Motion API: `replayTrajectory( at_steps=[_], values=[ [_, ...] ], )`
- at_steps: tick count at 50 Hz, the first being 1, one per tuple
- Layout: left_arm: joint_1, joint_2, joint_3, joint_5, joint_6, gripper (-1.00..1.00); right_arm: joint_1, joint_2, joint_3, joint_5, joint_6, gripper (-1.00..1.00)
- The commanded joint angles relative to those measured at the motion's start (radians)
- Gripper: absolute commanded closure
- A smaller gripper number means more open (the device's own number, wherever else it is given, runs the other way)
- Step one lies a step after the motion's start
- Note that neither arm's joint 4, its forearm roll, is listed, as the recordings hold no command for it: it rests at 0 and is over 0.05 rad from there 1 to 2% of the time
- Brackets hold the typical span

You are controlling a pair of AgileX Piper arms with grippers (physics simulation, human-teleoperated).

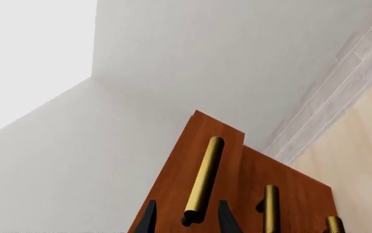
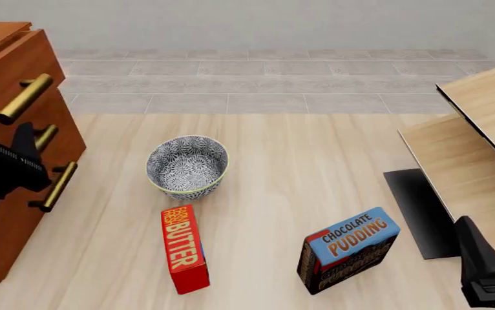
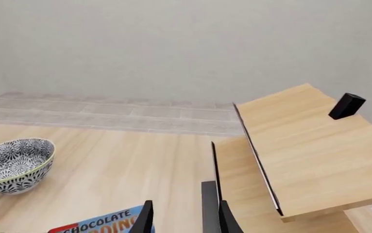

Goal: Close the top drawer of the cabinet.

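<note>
1. surface (image 2: pixel 316 148): pale wood, open room in the middle and toward the far tiled strip.
2. cabinet (image 2: pixel 6 194): reddish-brown, at the far left edge of the front view, drawer fronts facing right toward the surface's middle.
3. pale boards (image 2: pixel 480 161): stacked at an angle at the right edge, well apart from the cabinet.
4. top drawer (image 2: pixel 15 64): uppermost, front juts out past the two lower fronts, so it stands open; long brass handle (image 2: pixel 19 98) runs along the front.
5. left gripper (image 1: pixel 184 221): jaws open, one finger on each side of the top handle's near end, contact unclear.
6. right gripper (image 3: pixel 182 218): low at the near right, jaws apart, holding nothing.
7. bowl (image 2: pixel 187 166), pudding box (image 2: pixel 347 248), butter box (image 2: pixel 183 247): mid-surface, apart from the cabinet.
</note>
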State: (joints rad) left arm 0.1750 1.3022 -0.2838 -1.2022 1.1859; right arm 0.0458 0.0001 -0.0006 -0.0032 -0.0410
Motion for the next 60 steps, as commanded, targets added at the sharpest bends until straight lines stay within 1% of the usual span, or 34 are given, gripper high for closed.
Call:
replayTrajectory(
  at_steps=[1, 31, 38, 44, 45, 60],
  values=[
    [0.034, -0.002, -0.013, -0.018, 0.004, -1.0, 0.008, 0.0, 0.0, 0.004, -0.003, -1.0],
    [0.075, 0.007, -0.023, -0.018, 0.009, -1.0, -0.007, 0.0, 0.0, 0.001, -0.008, -1.0],
    [0.084, 0.02, -0.035, -0.018, 0.013, -1.0, -0.02, 0.0, 0.001, -0.007, -0.019, -1.0],
    [0.084, 0.02, -0.035, -0.018, 0.013, -1.0, -0.02, 0.0, 0.001, -0.007, -0.019, -1.0],
    [0.094, 0.03, -0.039, -0.018, 0.005, -1.0, -0.02, 0.0, 0.0, -0.011, -0.032, -1.0],
    [0.117, 0.05, -0.058, -0.018, 0.015, -1.0, -0.011, 0.0, 0.0, -0.009, -0.027, -1.0]
  ],
)
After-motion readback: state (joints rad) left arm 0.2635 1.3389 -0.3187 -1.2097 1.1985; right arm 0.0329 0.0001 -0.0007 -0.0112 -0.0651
